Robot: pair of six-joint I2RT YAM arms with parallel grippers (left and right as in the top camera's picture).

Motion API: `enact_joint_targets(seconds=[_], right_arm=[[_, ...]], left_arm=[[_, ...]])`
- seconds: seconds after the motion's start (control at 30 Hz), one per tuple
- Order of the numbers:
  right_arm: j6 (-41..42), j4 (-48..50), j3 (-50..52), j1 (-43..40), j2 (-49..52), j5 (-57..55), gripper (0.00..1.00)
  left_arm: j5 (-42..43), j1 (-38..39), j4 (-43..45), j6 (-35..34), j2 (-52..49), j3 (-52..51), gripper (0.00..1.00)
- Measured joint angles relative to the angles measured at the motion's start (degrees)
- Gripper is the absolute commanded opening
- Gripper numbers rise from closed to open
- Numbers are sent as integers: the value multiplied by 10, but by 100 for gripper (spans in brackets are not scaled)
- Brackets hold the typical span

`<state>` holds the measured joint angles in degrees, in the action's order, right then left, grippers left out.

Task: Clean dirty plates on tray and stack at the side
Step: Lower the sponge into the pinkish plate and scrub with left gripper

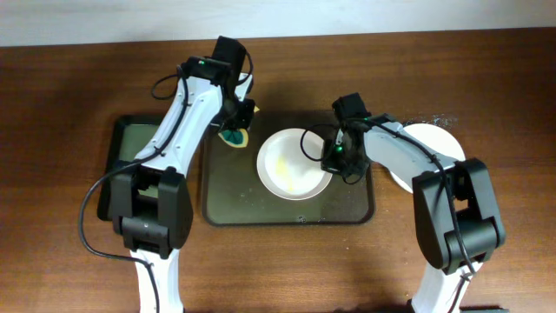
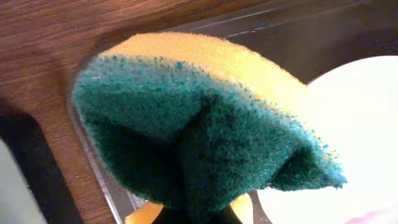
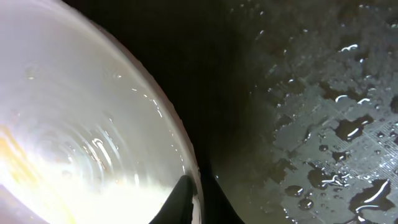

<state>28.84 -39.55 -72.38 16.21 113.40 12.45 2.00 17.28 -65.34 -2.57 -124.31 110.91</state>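
Observation:
A white plate [image 1: 291, 163] with a yellowish smear lies on the dark tray [image 1: 347, 204]. My right gripper [image 1: 333, 155] is shut on its right rim; in the right wrist view the fingers [image 3: 198, 199] pinch the plate's edge [image 3: 93, 137] over the wet tray [image 3: 323, 124]. My left gripper [image 1: 234, 132] is shut on a green and yellow sponge [image 1: 233, 137] above the tray's far left corner, left of the plate. The sponge [image 2: 199, 130] fills the left wrist view, with the plate [image 2: 348, 143] at its right. Another white plate [image 1: 430, 152] rests on the table right of the tray.
A narrower black tray with a green inside [image 1: 130, 152] stands left of the dark tray, partly under my left arm. Brown wooden table [image 1: 69, 96] surrounds both. Water drops lie on the dark tray's floor.

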Motion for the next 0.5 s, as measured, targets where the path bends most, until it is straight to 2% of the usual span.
enact_joint_targets(seconds=[0.03,0.5], right_arm=[[5,2,2,-1,-1,2,4],[14,7,6,-1,-3,10,4]], left_arm=[[0,4,0,0,0,0,0],[7,20,0,0,-11,0,0]])
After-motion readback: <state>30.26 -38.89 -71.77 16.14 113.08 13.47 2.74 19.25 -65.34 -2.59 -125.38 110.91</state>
